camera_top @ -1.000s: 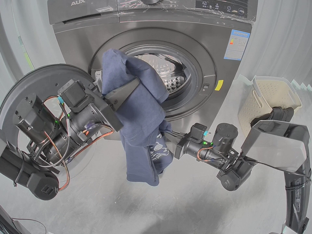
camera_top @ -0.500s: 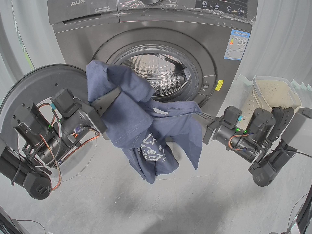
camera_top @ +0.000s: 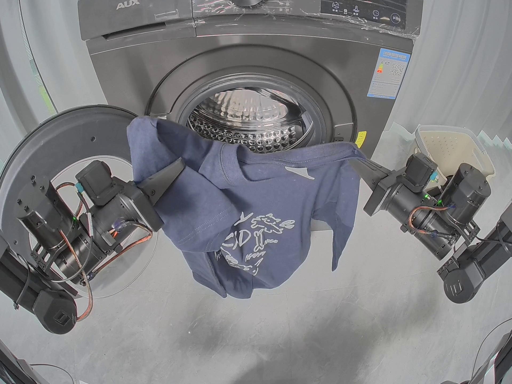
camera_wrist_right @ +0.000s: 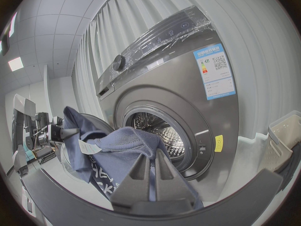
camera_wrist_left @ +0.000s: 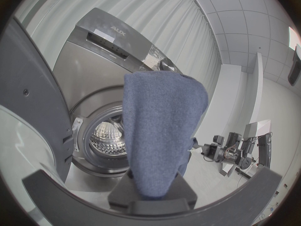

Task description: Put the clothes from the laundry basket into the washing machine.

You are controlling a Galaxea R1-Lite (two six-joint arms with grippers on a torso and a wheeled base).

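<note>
A pale pleated curtain (camera_top: 469, 54) hangs across the back of the room and reaches down to a smooth light-grey floor (camera_top: 346, 321). Overhead is a ceiling (camera_wrist_left: 250, 19) of square panels, with a lit rectangular light (camera_wrist_right: 15, 63) set into it. Farther off stands a plain white wall (camera_wrist_left: 229, 104).

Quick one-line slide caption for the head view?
Left and right jaws hold a navy T-shirt spread before the open washing machine, laundry basket on the right.

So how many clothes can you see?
2. A blue shirt stretches between the left gripper and right gripper before the washing machine; a dark piece pokes from the basket. More may be hidden there.
</note>
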